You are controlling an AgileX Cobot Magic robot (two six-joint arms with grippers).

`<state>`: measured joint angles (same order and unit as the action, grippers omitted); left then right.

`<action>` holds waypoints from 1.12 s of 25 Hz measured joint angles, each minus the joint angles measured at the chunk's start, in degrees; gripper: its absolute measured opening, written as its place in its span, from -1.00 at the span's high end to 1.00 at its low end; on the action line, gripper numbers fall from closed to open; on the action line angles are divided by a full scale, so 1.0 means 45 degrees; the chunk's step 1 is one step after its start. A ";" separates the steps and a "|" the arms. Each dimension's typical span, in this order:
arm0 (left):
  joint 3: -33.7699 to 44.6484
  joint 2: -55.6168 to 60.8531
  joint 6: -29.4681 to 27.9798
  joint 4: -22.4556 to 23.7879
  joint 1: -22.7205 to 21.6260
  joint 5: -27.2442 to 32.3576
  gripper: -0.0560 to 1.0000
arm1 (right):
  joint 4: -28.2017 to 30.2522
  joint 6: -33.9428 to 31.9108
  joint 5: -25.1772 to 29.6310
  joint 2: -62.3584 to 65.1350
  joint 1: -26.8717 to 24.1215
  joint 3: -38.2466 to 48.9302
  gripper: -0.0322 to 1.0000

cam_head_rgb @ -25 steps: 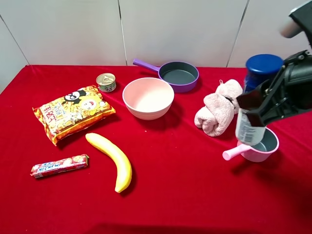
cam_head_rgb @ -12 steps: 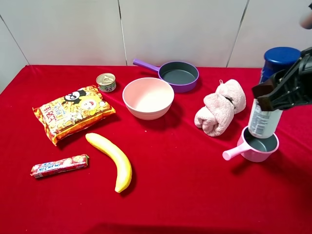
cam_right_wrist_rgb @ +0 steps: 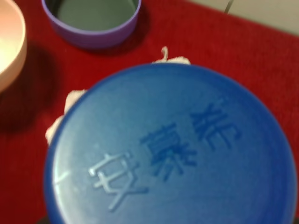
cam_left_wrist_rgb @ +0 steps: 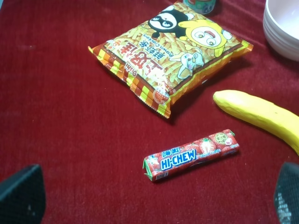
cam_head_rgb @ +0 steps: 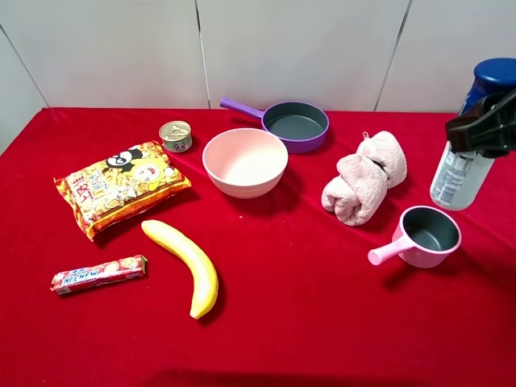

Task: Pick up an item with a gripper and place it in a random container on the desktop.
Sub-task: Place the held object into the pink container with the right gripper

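Note:
The bottle (cam_head_rgb: 459, 173), with its dark blue cap (cam_right_wrist_rgb: 173, 149) and blue-and-white label, is at the far right of the exterior high view, tilted a little. My right gripper (cam_head_rgb: 482, 129) is shut on its upper part. The bottle's base is beyond and to the right of the small pink container (cam_head_rgb: 431, 235), whose dark grey inside holds nothing. In the right wrist view the cap fills the picture and hides the jaws. My left gripper (cam_left_wrist_rgb: 154, 198) is open above the red desktop (cam_head_rgb: 322, 322), holding nothing, near the candy bar (cam_left_wrist_rgb: 191, 154).
A pink towel roll (cam_head_rgb: 364, 177) lies left of the bottle. Farther left are a handleless pink bowl (cam_head_rgb: 244, 161), a purple pan (cam_head_rgb: 296, 125), a tin can (cam_head_rgb: 176, 135), a snack bag (cam_head_rgb: 121, 185), a banana (cam_head_rgb: 185, 266) and the candy bar (cam_head_rgb: 98, 274).
My right gripper has carried the bottle to the right and upward, from over the pink container to beside the view's right edge. The other things have not moved.

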<state>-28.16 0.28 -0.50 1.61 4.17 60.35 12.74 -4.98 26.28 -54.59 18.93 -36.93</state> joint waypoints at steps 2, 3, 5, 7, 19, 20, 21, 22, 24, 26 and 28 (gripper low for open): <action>0.0000 0.0000 0.0000 0.0000 0.0000 0.0000 -0.95 | -0.0131 0.0000 -0.0028 0.0000 -0.0089 0.0000 0.25; 0.0000 0.0000 0.0000 0.0000 0.0000 0.0000 -0.95 | -0.0200 0.0000 -0.0052 0.0000 -0.0104 0.0031 0.25; 0.0000 0.0000 0.0000 0.0000 0.0000 0.0000 -0.95 | -0.0345 0.0000 -0.0245 0.0000 -0.0115 0.0223 0.25; 0.0000 0.0000 0.0000 0.0000 0.0000 0.0000 -0.95 | -0.0521 0.0000 -0.0533 0.0000 -0.0115 0.0515 0.25; 0.0000 0.0000 0.0000 0.0000 0.0000 0.0000 -0.95 | -0.0725 0.0000 -0.1143 0.0000 -0.0118 0.1116 0.25; 0.0000 0.0000 0.0000 0.0000 0.0000 0.0000 -0.95 | -0.0725 0.0000 -0.1262 0.0000 -0.0118 0.1236 0.25; 0.0000 0.0000 0.0000 0.0000 0.0000 0.0000 -0.95 | -0.0725 -0.0041 -0.1385 0.0000 -0.0118 0.1355 0.25; 0.0000 0.0000 0.0000 0.0000 0.0000 0.0000 -0.95 | -0.0725 -0.0095 -0.1507 0.0000 -0.0118 0.1488 0.25; 0.0000 0.0000 0.0000 0.0000 0.0000 0.0000 -0.95 | -0.0725 -0.0245 -0.1708 0.0000 -0.0129 0.1641 0.25; 0.0000 0.0000 0.0000 0.0000 0.0000 0.0000 -0.95 | -0.0725 -0.0289 -0.1831 0.0000 -0.0129 0.1715 0.25; 0.0000 0.0000 0.0000 0.0000 0.0000 0.0000 -0.95 | -0.0725 -0.0289 -0.1924 0.0000 -0.0129 0.1715 0.25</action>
<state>-28.16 0.28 -0.50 1.61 4.17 60.35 9.48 -6.28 17.62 -54.59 18.35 -29.21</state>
